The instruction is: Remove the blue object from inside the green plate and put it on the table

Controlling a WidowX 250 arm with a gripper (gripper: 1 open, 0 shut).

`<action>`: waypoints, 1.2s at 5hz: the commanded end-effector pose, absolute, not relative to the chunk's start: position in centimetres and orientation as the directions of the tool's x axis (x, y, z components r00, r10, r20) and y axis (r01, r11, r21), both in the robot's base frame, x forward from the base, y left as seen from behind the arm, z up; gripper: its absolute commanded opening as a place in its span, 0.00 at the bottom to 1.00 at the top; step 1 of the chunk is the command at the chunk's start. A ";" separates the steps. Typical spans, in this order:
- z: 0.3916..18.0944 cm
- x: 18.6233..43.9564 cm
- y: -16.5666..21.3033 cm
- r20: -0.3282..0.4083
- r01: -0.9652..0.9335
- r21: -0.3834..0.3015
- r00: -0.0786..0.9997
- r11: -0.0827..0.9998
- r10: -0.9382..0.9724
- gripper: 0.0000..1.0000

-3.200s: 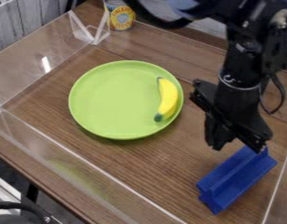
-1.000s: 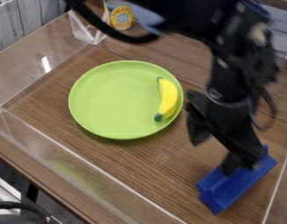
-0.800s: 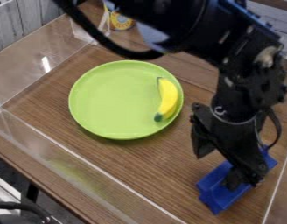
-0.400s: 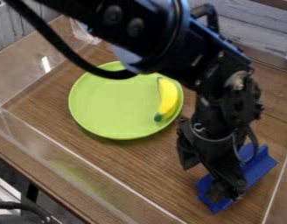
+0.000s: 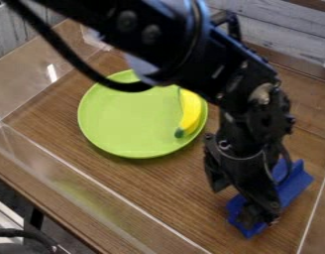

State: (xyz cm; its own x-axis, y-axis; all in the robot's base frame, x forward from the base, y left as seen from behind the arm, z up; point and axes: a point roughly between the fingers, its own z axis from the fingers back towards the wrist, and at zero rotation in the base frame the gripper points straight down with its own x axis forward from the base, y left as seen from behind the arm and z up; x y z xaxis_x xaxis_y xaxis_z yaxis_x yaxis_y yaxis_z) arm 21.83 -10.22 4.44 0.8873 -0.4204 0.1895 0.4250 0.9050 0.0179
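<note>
No readable text anywhere right now. Nothing printed on the green plate (image 5: 126, 114), the blue object (image 5: 287, 189) or the table (image 5: 86, 179). Possibly a label far back behind the arm, but too hidden to read.

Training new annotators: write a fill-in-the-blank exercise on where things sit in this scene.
1. The only thing lying in the green plate is a yellow ____.
2. The blue object rests on the ____, outside the plate.
3. The blue object lies to the ____ of the plate in the picture.
4. The arm's gripper hangs right over the ____ object.

Missing words: banana; table; right; blue
</note>
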 end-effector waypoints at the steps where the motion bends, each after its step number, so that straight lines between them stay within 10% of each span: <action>1: 4.4 23.0 -10.9 0.196 0.443 0.018 0.877 0.896 -0.438 0.00; 6: 8.6 23.1 -11.9 0.141 0.306 0.011 0.942 0.952 -0.304 0.00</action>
State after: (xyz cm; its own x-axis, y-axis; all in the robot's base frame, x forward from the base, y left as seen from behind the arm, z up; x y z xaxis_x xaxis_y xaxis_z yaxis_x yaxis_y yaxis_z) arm 22.16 -11.62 6.79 0.9461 -0.3165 0.0694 0.3159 0.9486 0.0196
